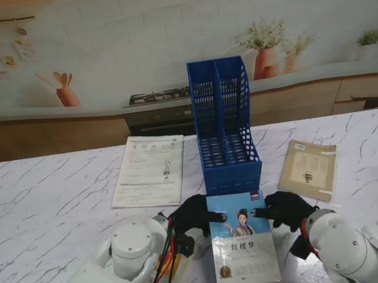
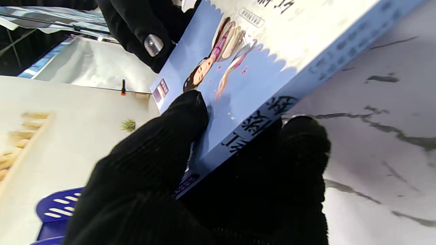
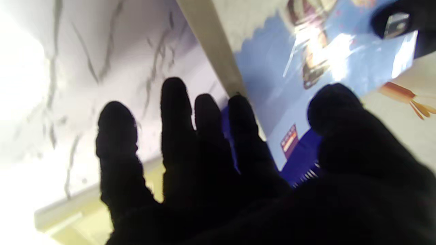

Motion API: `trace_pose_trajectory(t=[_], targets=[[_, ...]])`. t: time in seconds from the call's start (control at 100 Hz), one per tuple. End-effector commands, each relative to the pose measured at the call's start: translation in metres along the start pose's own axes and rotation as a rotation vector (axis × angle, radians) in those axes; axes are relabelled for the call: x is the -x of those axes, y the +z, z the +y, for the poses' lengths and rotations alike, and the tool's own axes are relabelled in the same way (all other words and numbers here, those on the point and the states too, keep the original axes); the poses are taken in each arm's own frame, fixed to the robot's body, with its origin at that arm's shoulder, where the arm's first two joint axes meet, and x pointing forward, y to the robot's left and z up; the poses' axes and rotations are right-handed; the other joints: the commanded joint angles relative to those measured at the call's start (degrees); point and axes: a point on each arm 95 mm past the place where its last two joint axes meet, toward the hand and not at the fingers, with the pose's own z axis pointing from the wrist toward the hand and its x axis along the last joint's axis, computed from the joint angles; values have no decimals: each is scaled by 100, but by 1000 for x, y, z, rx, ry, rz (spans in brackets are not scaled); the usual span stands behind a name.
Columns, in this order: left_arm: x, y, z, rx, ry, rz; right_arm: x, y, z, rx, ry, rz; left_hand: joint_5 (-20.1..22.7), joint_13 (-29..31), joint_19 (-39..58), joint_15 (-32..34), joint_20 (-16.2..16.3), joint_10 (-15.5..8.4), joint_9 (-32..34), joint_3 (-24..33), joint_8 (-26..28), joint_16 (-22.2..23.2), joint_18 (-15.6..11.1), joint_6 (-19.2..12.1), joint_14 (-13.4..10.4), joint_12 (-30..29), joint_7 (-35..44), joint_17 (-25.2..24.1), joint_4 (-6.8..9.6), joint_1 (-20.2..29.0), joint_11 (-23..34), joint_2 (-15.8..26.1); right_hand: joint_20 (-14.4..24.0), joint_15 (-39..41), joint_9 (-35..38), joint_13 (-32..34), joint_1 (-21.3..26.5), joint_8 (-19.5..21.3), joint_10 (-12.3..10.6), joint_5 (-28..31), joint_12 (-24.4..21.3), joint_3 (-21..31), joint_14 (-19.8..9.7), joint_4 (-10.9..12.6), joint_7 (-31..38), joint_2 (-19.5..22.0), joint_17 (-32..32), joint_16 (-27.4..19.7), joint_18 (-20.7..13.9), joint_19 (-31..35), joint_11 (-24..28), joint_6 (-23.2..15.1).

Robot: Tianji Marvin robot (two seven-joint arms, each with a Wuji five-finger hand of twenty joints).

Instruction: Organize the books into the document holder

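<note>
On the marble table [image 1: 51,208], your left hand [image 1: 194,215] pinches the glossy book [image 1: 243,248] at its spine. Your right hand [image 1: 286,208] grips the opposite edge; the book looks stiff and slippery, so hold both long sides.

The right robot hand [image 3: 259,177], gloved black, pinches the blue book [image 3: 306,78] at its corner, thumb on the cover, fingers [image 3: 173,112] beneath.
</note>
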Motion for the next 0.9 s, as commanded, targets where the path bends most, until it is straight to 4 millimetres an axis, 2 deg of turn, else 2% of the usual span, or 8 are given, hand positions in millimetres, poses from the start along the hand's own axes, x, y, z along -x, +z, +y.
trace_pose_trajectory(t=[0.0, 0.11, 0.12, 0.17, 0.21, 0.29, 0.53, 0.89], targets=[[-16, -3, 6, 6, 18, 76, -14, -8, 12, 53, -5, 47, 444, 491, 183, 205, -88, -463, 253, 1051, 151, 195, -585, -1359, -11, 170, 581, 202, 22, 623, -7, 97, 102, -108, -176, -139, -150, 48, -160, -235, 112, -176, -164, -54, -220, 66, -164, 111, -544, -25, -69, -279], [-25, -8, 5, -5, 27, 124, -22, -13, 26, 118, -28, 84, 462, 491, 206, 222, -84, -481, 238, 1078, 176, 222, -556, -1351, 2, 251, 576, 195, 14, 631, 5, 138, 112, -242, -283, -356, -62, 63, -231, -280, 287, -527, -229, -13, -249, 132, -694, 194, -600, -345, -180, -332], [-26, -8, 5, -6, 29, 128, -22, -13, 28, 123, -31, 88, 464, 479, 206, 219, -84, -481, 235, 1080, 180, 226, -549, -1348, 11, 265, 572, 186, 12, 639, 8, 147, 81, -318, -348, -468, -62, 66, -244, -291, 291, -559, -238, -12, -252, 124, -959, 181, -588, -523, -216, -340], [-31, -11, 2, -12, 38, 147, -26, -15, 34, 149, -39, 100, 464, 474, 207, 220, -84, -487, 236, 1077, 188, 233, -539, -1335, 17, 285, 567, 177, 9, 644, 12, 157, 64, -482, -449, -681, -72, 67, -273, -313, 301, -610, -255, -14, -261, 112, -1416, 152, -593, -854, -273, -345], [-36, -14, 0, -21, 47, 160, -29, -17, 40, 170, -42, 114, 475, 483, 210, 224, -84, -476, 246, 1074, 200, 241, -531, -1337, 29, 301, 568, 171, 9, 645, 11, 154, 242, -675, -538, -824, -57, 63, -301, -341, 324, -700, -288, -7, -289, 131, -1733, 169, -617, -1275, -376, -346], [-43, -19, -8, -41, 84, 173, -34, -19, 50, 203, -42, 147, 480, 494, 234, 224, -73, -483, 259, 1075, 215, 252, -514, -1337, 30, 318, 558, 159, 15, 639, -2, 156, 137, -969, -717, -1128, -36, 31, -267, -390, 196, -799, -286, -2, -344, 219, -2207, 79, -638, -1937, -622, -362], [-61, -28, -28, -75, 169, 188, -53, -18, 73, 248, -43, 218, 508, 527, 253, 218, -65, -502, 286, 1097, 243, 270, -528, -1340, 27, 368, 542, 172, 26, 625, -33, 137, 36, -1248, -703, -1210, -119, -39, -455, -393, 74, -915, -407, -3, -400, 173, -2358, -17, -680, -2324, -777, -413], [-94, -35, -34, -59, 268, 252, -88, -2, 100, 235, -136, 382, 531, 602, 244, 215, -92, -495, 308, 1130, 313, 293, -576, -1363, -23, 456, 523, 278, 26, 615, -54, 152, -56, -1507, -722, -1377, -386, -108, -756, -386, -28, -879, -609, -30, -402, 41, -2535, -125, -739, -2648, -1026, -679]])
